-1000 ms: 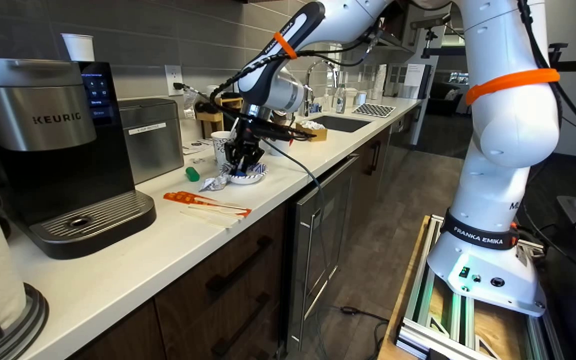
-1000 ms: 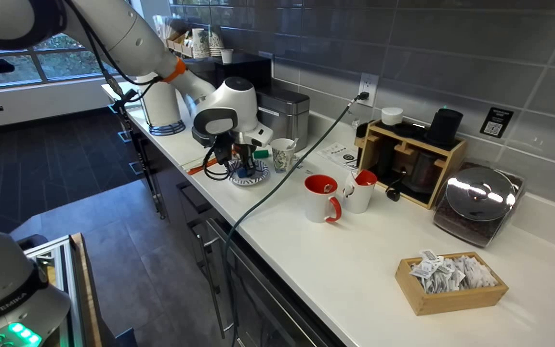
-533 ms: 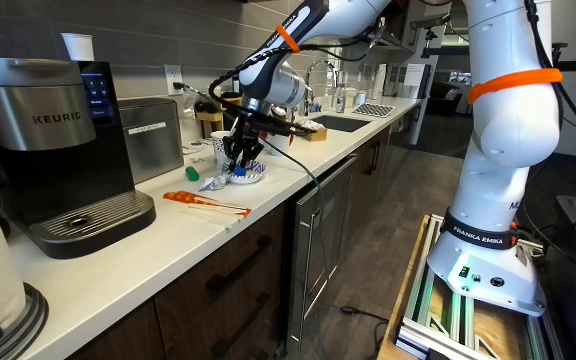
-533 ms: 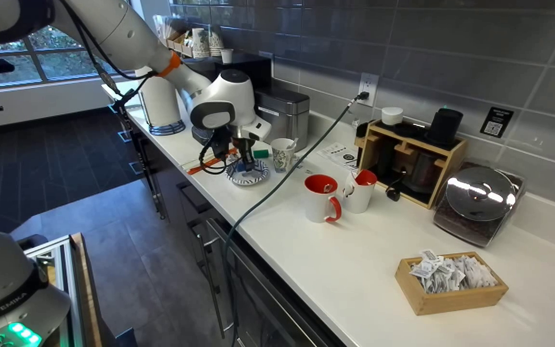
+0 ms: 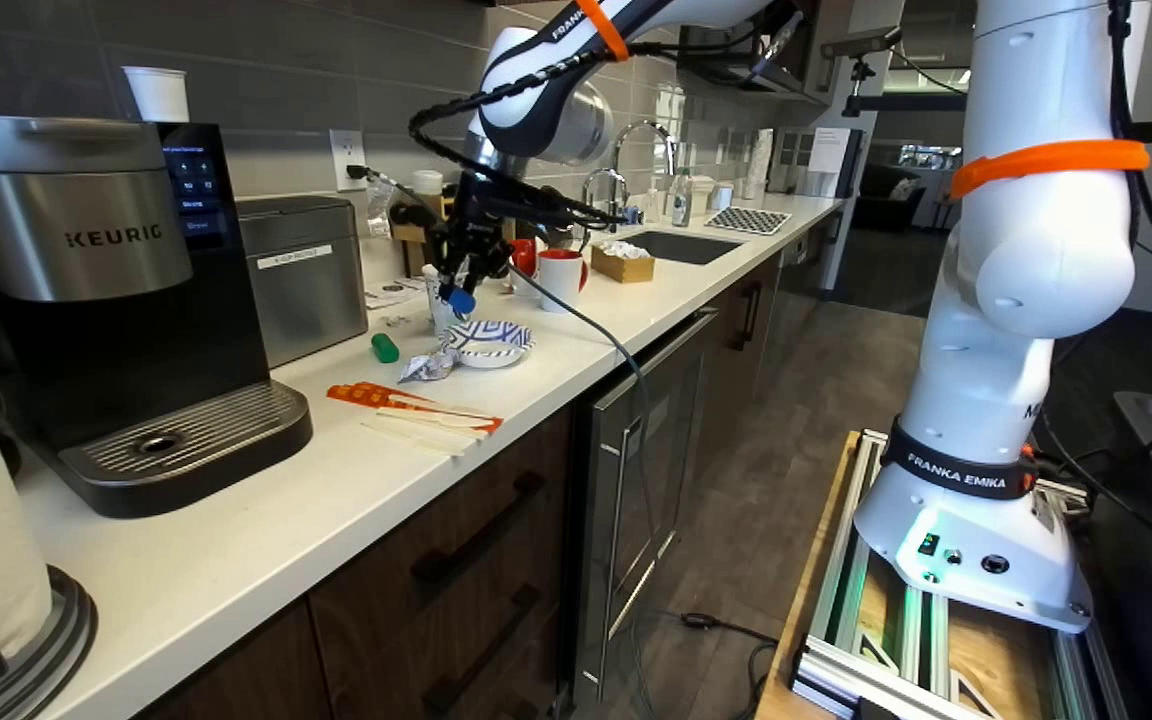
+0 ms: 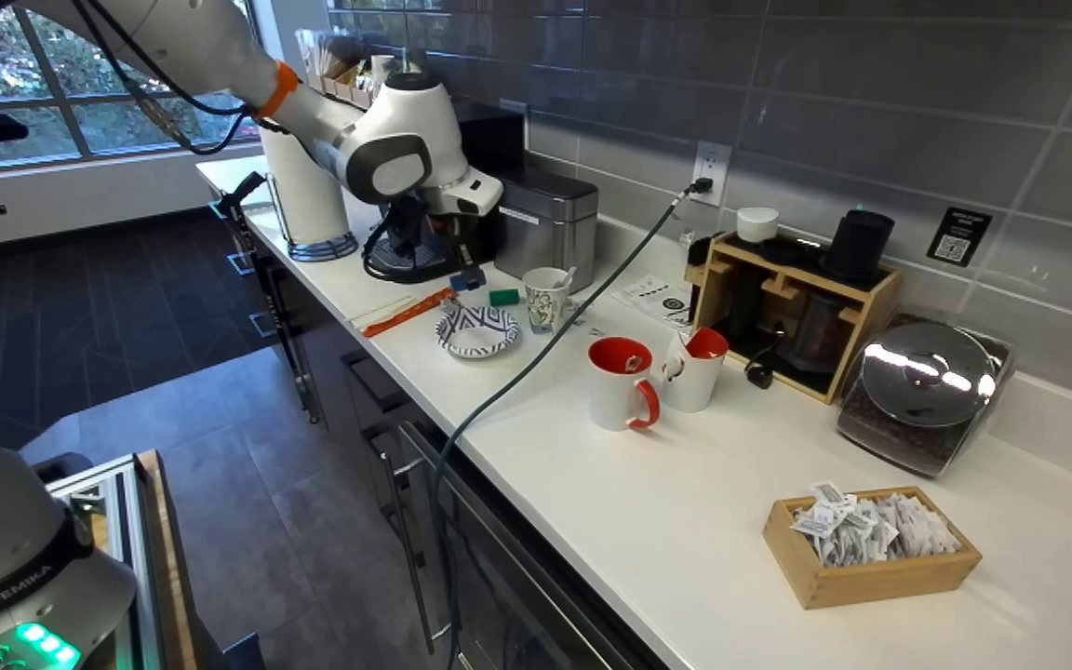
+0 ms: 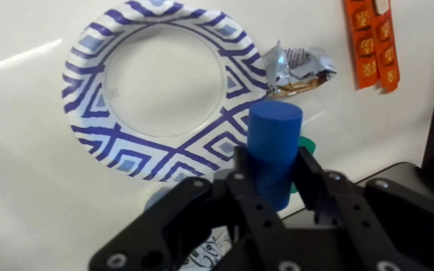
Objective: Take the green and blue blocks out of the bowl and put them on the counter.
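The blue block [image 7: 274, 131] is a short cylinder gripped between both fingers of my gripper [image 7: 271, 154]. In both exterior views the blue block [image 5: 461, 300] [image 6: 467, 280] hangs from the gripper above the counter [image 5: 236, 560], higher than the bowl and near its rim. The shallow white bowl [image 7: 160, 82] with a blue pattern is empty; it also shows in both exterior views [image 5: 491, 350] [image 6: 477, 340]. The green block [image 5: 385, 348] lies on the counter beside the bowl, near the metal bin. In the wrist view the green block [image 7: 307, 143] is partly hidden behind the blue block and a finger.
A crumpled foil wrapper [image 7: 300, 69] touches the bowl's rim. Orange packets [image 5: 376, 395] and thin sticks [image 5: 426, 430] lie near the front edge. A patterned paper cup [image 6: 546, 302] stands close behind the bowl. Nearby are red-white mugs [image 6: 620, 381], the coffee machine [image 5: 116, 300] and a metal bin [image 5: 306, 280].
My gripper has risen out of the bowl with the blue block held in it. It has shifted toward the coffee machine side. The bowl and the green block look unmoved.
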